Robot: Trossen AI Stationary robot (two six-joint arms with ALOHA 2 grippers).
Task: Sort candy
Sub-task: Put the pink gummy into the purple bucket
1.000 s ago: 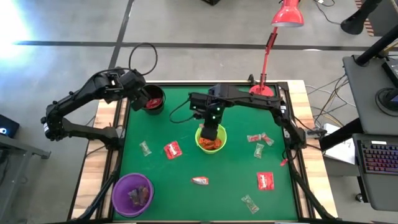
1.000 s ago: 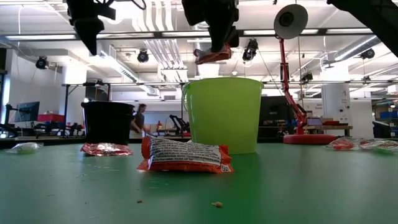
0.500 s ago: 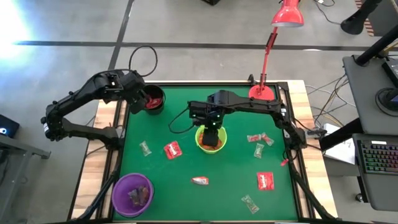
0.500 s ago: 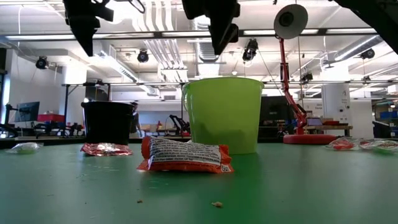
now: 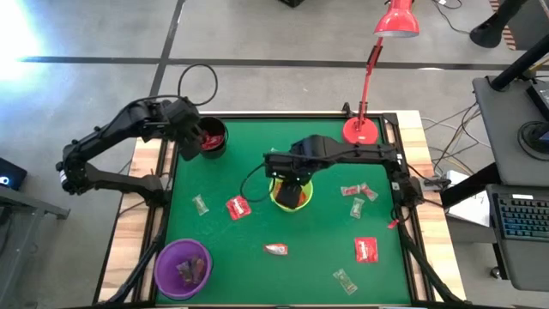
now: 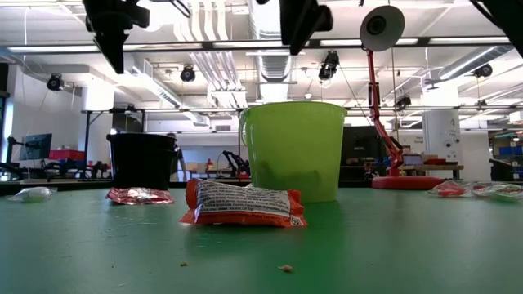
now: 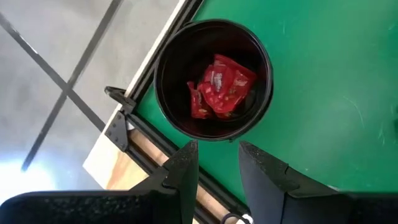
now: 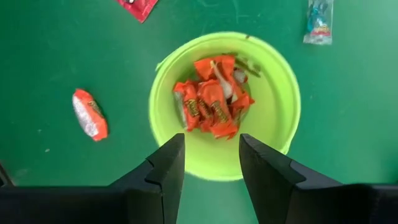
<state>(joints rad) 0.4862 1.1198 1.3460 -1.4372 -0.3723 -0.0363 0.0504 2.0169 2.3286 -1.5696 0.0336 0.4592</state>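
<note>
Nearest the front edge of the green table (image 5: 317, 257) we see loose candy: a clear-wrapped sweet (image 5: 345, 279) near the front right, a flat red packet (image 5: 366, 250) just behind it, and an orange-red wrapper (image 5: 275, 250) mid-table, with the purple bowl (image 5: 182, 266) at the front left corner holding a few pieces. Bare felt lies open between these items. Farther back we find a red packet (image 5: 238, 207) and a pale sweet (image 5: 200, 204) left of the lime-green bowl (image 8: 283, 118), and three more sweets (image 5: 358, 196) to its right, well clear of the table's right rail. The right gripper (image 8: 210, 163) hangs directly above the lime-green bowl, its fingers (image 8: 166, 167) parted and holding nothing, over a heap of orange-red wrappers (image 8: 210, 104) inside. At the back left corner, the left gripper (image 7: 217, 171) hovers above the black bowl (image 7: 168, 93), which sits just inside the table's edge rail; its jaws are released and empty, and red packets (image 7: 219, 87) lie in the bowl. A red desk lamp (image 5: 369, 86) stands at the back right edge.
</note>
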